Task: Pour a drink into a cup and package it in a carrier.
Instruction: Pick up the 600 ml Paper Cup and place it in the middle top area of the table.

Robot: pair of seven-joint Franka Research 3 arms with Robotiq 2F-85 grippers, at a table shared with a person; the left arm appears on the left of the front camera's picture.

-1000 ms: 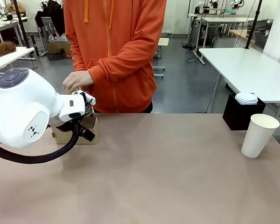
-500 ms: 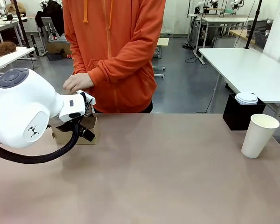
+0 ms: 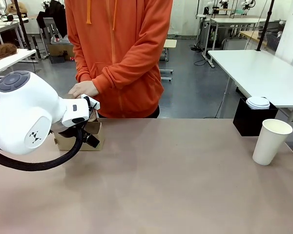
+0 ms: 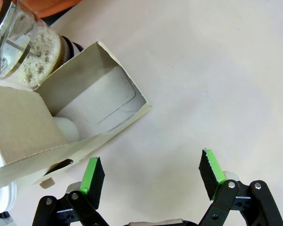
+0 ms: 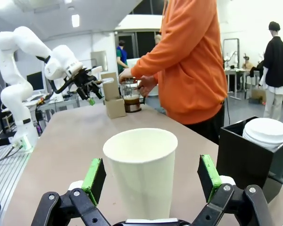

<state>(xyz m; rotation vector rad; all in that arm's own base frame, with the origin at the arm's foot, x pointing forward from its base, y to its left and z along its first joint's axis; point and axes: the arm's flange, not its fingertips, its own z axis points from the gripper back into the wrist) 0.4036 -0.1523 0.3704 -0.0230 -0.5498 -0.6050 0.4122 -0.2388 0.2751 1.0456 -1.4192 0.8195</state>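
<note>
The left gripper [image 4: 152, 174] stands with its jaws wide apart and nothing between them, the two green pads ribbed and square-cut on black metal linkages. Under the gap lies only the matte, beige-brown table [image 4: 217, 84]. Just past one fingertip, off to the side of the gap and not touching it, sits the low brown cardboard carrier [image 4: 19, 122]. It is a folded box of flat, dull board with sharp creased edges and an open top. Beyond the carrier, farther from the jaws, is a round clear glass jug [image 4: 28, 52] with a metal frame, froth clinging to its inner wall. From across the room it holds dark liquid, and the person's hand [image 5: 146, 84], coming from an orange fleece sleeve, rests on it.

The right gripper [image 5: 151, 175] is spread just as wide and grips nothing. Straight ahead of its jaws stands the tall tapered white paper cup [image 5: 141, 165], smooth-walled with a rolled rim, upright and open-mouthed. Both pads are clear of its sides. From the front the cup [image 3: 271, 141] stands alone near the table's right end. To one side of these jaws, close by the cup, is a square black box [image 5: 245, 155] holding a stack of domed white plastic lids [image 5: 266, 132]. The carrier is well apart from this gripper, at the far end of the table.
</note>
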